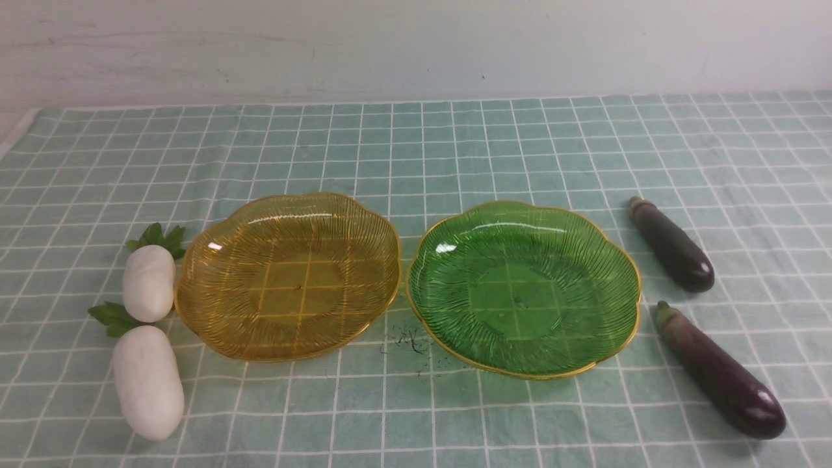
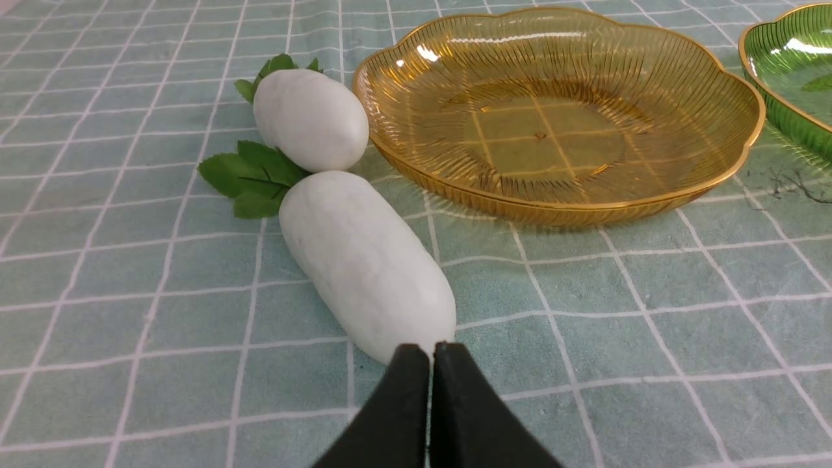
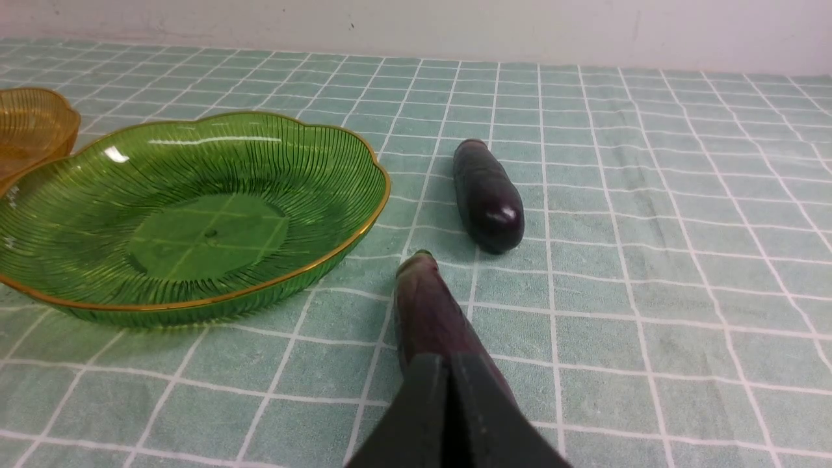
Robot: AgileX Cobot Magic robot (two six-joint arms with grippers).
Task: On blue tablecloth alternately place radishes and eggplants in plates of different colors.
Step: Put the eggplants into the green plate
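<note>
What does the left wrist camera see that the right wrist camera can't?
Only the left wrist view: two white radishes with green leaves, the near radish and the far radish, plus the left gripper, shut.
Only the right wrist view: two purple eggplants, the near eggplant and the far eggplant, plus the right gripper, shut.
Both: the tablecloth, the amber plate and the green plate. Each view shows one plate whole and only an edge of the other.
</note>
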